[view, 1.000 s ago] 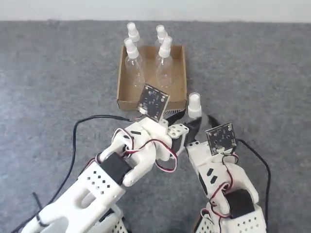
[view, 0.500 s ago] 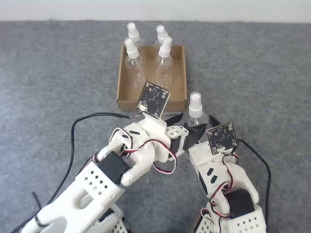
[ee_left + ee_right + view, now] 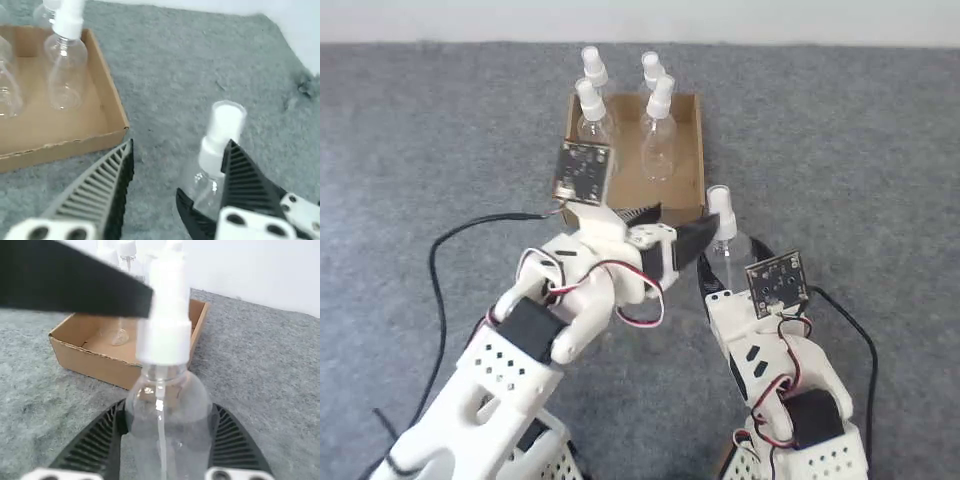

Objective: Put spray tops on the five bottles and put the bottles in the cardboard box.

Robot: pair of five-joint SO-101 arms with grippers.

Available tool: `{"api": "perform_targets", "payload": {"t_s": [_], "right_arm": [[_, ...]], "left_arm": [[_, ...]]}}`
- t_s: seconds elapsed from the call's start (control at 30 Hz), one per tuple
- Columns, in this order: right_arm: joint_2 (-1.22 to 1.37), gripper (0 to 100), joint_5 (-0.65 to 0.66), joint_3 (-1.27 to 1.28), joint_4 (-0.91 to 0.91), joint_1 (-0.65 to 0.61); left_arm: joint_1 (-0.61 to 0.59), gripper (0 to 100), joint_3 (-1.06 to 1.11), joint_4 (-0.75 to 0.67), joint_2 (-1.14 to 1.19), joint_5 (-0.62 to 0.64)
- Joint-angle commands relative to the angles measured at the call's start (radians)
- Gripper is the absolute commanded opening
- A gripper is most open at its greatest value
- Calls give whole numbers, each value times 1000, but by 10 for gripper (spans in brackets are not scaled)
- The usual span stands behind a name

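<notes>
A clear bottle [image 3: 722,232] with a white spray top stands upright just in front of the cardboard box's [image 3: 698,160] right front corner. My right gripper [image 3: 725,278] is shut on its body, which sits between the ribbed fingers [image 3: 95,442] in the right wrist view as the bottle [image 3: 167,410]. My left gripper [image 3: 665,226] hangs open beside the spray top, near the box's front wall. In the left wrist view it appears as the open left gripper [image 3: 179,150], with the bottle [image 3: 220,132] by its black finger. Several capped bottles [image 3: 660,140] stand in the box.
Grey carpet lies all around the box, with free room to the left and right. The box's front half [image 3: 60,120] is bare cardboard. A black cable [image 3: 460,235] trails from the left arm across the carpet.
My left arm has swung left and up toward the box's front edge, away from the bottle's body. The bottle stays in the right gripper, shifted slightly toward the box.
</notes>
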Motion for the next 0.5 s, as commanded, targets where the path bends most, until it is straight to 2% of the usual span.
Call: {"api": "perform_targets", "payload": {"t_s": [0.0,0.13,0.3,0.47], "right_arm": [[-22,122,14,-34,-21,-62],[-22,122,78,-21,-25,-77],[-22,122,78,-21,-25,-76],[-22,122,83,-20,-27,-76]], "left_arm": [[5,268,-59,-29,-37,17],[28,268,-59,-29,-37,15],[25,265,-58,-28,-46,14],[31,265,-13,-17,-173,9]]}}
